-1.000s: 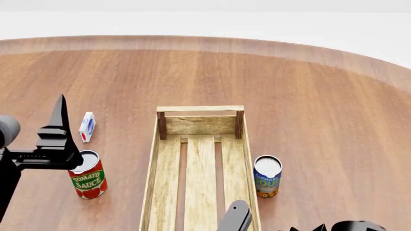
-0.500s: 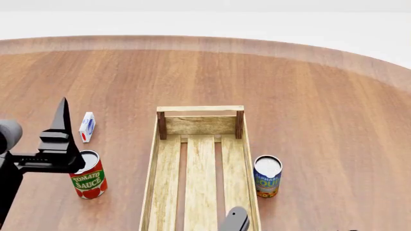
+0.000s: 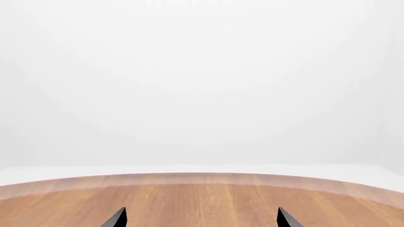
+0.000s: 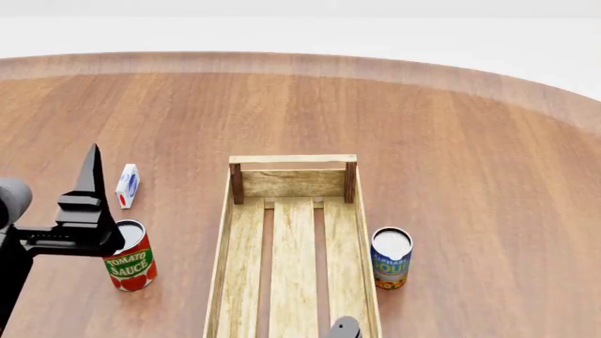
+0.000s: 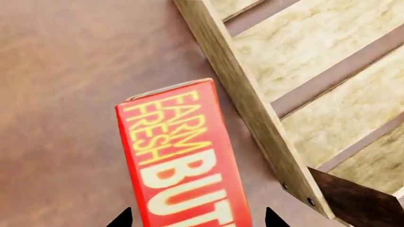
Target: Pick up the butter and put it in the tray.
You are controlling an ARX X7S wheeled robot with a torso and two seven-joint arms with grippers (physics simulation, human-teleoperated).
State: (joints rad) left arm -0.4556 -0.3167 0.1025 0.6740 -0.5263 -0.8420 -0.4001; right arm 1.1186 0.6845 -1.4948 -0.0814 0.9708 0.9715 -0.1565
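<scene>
The butter (image 5: 183,156), a red-orange box with yellow "FARM FRESH" lettering, shows only in the right wrist view. It lies on the table just outside the short end wall of the light-wood slatted tray (image 5: 246,109). My right gripper (image 5: 197,218) is open, with a fingertip on each side of the box and a gap at both sides. In the head view the tray (image 4: 228,232) stands mid-table; the butter is out of view there. My left gripper (image 4: 91,162) is open and empty, held above the table at the left, also seen in its wrist view (image 3: 202,220).
A tomato sauce can (image 4: 129,257) stands left of the tray, partly behind my left arm. A small white-and-blue carton (image 4: 127,185) stands beyond it. A soup can (image 4: 390,258) stands against the tray's right side. Part of my right arm (image 4: 345,328) shows at the bottom edge.
My right arm has drawn back toward the bottom edge of the head view until only a small part shows. My left gripper has sunk slightly.
</scene>
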